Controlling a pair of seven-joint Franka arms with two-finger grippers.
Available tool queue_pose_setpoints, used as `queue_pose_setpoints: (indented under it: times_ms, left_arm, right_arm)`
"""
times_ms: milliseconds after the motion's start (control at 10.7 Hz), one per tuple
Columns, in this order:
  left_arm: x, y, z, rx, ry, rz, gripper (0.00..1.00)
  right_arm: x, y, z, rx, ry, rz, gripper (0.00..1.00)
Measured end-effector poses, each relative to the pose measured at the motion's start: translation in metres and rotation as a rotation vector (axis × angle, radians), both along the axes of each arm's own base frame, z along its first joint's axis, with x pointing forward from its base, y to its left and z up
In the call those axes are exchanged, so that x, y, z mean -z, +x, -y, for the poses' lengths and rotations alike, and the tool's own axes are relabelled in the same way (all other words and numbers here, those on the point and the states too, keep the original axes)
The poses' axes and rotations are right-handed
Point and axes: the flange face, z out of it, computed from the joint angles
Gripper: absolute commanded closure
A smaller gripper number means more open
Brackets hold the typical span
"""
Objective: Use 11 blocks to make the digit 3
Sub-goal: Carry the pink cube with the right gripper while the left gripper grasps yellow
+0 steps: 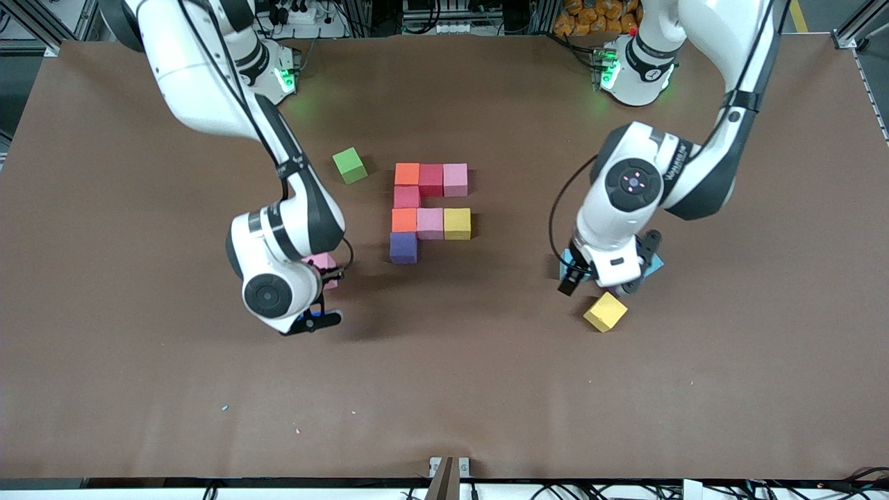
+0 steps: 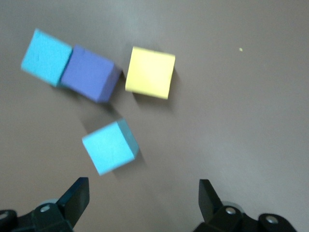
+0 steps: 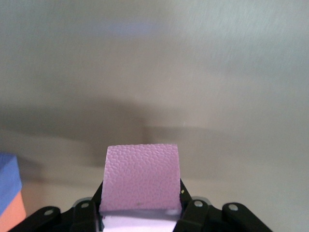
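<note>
Brown table: right gripper jaws clamp pink block; left gripper jaws wide.

In the front view the left arm's wrist hides nearly all of the cyan blocks beneath it, the right arm's wrist covers most of a pink block, and both arms' upper links run off the top edge.

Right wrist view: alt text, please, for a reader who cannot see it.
The right gripper is shut on a pink block, held above the brown table. A purple block next to an orange block shows at the frame's edge.
</note>
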Motion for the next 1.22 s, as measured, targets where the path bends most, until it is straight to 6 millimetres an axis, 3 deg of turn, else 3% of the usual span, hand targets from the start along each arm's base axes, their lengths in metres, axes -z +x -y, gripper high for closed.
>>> queue_pose_setpoints:
  times_ms: [281, 562, 749, 937, 1218]
  left_arm:
    - [0.029, 0.022, -0.021, 0.135, 0.009, -0.038, 0.0]
    - [0.057, 0.046, -0.046, 0.206, 0.001, -0.064, 0.0]
    - [0.075, 0.066, -0.072, 0.195, -0.015, -0.046, 0.0]
    - [0.093, 0.073, -0.079, 0.2, -0.026, -0.036, 0.0]
    - [0.105, 0.078, -0.089, 0.189, -0.033, -0.027, 0.0]
  right_arm:
    - [0.021, 0.02, -0.01, 0.036, 0.007, 0.02, 1.0]
    - [0.035, 0.026, -0.039, 0.112, 0.042, 0.045, 1.0]
    - [0.033, 0.022, -0.071, 0.174, 0.08, 0.074, 1.0]
    - [0.032, 0.015, -0.095, 0.22, 0.093, 0.086, 1.0]
    - [0.032, 0.006, -0.116, 0.25, 0.086, 0.09, 1.0]
